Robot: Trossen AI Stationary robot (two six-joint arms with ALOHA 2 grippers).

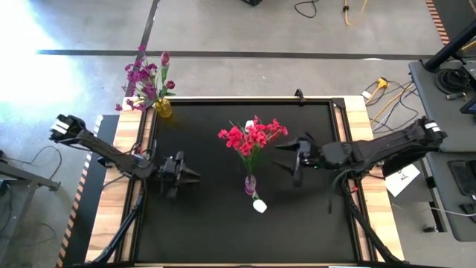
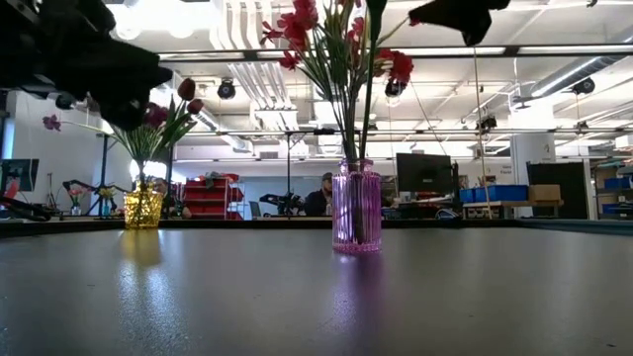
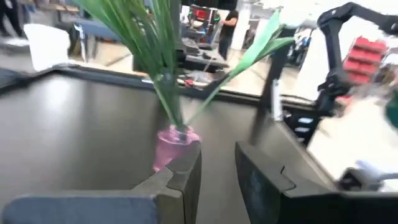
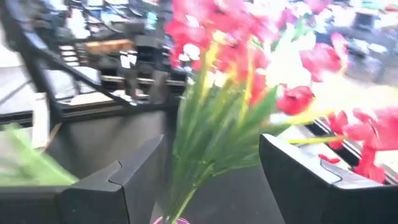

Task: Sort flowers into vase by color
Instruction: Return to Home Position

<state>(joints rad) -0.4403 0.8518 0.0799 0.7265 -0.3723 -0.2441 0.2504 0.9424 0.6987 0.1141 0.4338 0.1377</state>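
The violet vase (image 1: 250, 184) stands near the middle of the tabletop (image 1: 193, 223) and holds the red flowers (image 1: 253, 137), whose tops the low view cuts off. A white bud (image 1: 259, 206) shows just on the vase's near-edge side; whether it lies flat or hangs on a stem cannot be told. A yellow vase (image 1: 163, 109) of purple flowers (image 1: 141, 80) sits at the far left corner. The left hand (image 1: 192, 176) hovers left of the violet vase, narrowly parted and empty. The right hand (image 1: 284, 160), opposite, is spread wide and empty.
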